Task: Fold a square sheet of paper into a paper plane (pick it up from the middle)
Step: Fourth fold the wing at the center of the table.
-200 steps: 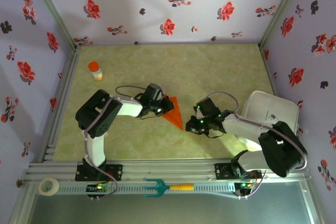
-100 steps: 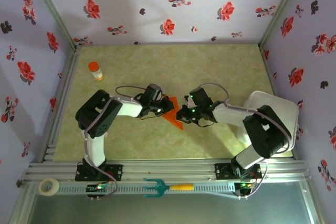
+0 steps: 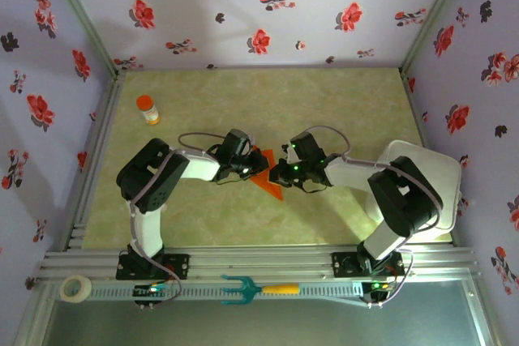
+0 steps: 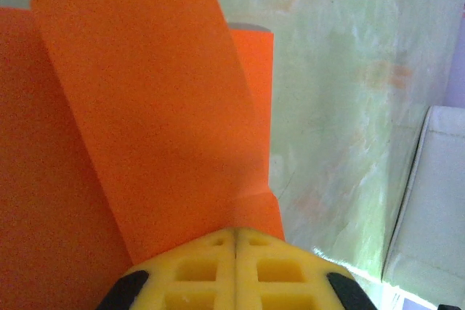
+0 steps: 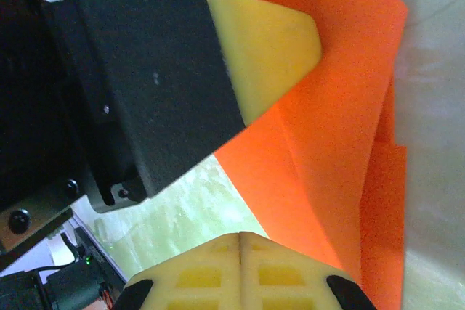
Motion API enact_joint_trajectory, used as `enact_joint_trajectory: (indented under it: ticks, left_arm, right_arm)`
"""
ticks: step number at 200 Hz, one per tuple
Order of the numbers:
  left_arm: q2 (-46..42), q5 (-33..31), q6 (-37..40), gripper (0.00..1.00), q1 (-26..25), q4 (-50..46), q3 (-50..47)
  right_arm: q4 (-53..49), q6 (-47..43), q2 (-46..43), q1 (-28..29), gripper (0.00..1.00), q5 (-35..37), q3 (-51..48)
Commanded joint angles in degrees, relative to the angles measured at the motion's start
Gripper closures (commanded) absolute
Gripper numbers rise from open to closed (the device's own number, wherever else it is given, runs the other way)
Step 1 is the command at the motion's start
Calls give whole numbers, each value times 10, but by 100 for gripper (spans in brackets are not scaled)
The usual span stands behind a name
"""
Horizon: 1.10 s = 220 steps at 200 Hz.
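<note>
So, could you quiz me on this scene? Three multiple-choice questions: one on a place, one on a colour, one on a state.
1. Where does the bottle stand on the table?
A. near the far left corner
B. dead centre
C. near the near right corner

2. What colour is the paper?
A. blue
B. orange
C. white

3. How is the left pincer?
A. wide open
B. shut on the paper
C. shut on the bottle

Answers:
1 A: the top view shows it close to the left wall, towards the back.
2 B: it is plain orange in every view.
3 B: in the left wrist view the pincer's fingers meet, with the paper coming out between them.
</note>
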Motion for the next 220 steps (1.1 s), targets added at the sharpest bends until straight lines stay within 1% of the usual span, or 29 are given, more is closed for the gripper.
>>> enact_joint_trajectory:
  ticks: [1, 30, 67, 88, 116, 134, 181, 205, 220]
  left_arm:
    - [29, -17, -4, 100, 6, -36, -20]
    - [28, -17, -4, 100, 5, -36, -20]
    - [28, -17, -4, 100, 5, -36, -21]
    - [29, -17, -4, 100, 5, -36, -21]
    - [27, -18, -4, 100, 5, -38, -22]
    - [27, -19, -4, 100, 7, -38, -24]
    - [25, -20, -4, 100, 10, -38, -27]
    - [24, -21, -4, 100, 10, -39, -28]
    - [25, -21, -5, 100, 10, -39, -28]
  right_arm:
    - [15, 16, 12, -4, 99, -15, 10]
    - [21, 16, 26, -4, 99, -24, 12]
    - [10, 6, 40, -11, 99, -9, 15]
    - [15, 4, 53, -15, 99, -19, 18]
    - [-17, -15, 63, -15, 99, -7, 6]
    - [-30, -25, 57, -15, 99, 4, -14]
    - [-39, -24, 31, -14, 98, -1, -46]
    - [-81, -38, 1, -14, 98, 28, -35]
    - [-86, -42, -18, -13, 98, 21, -19]
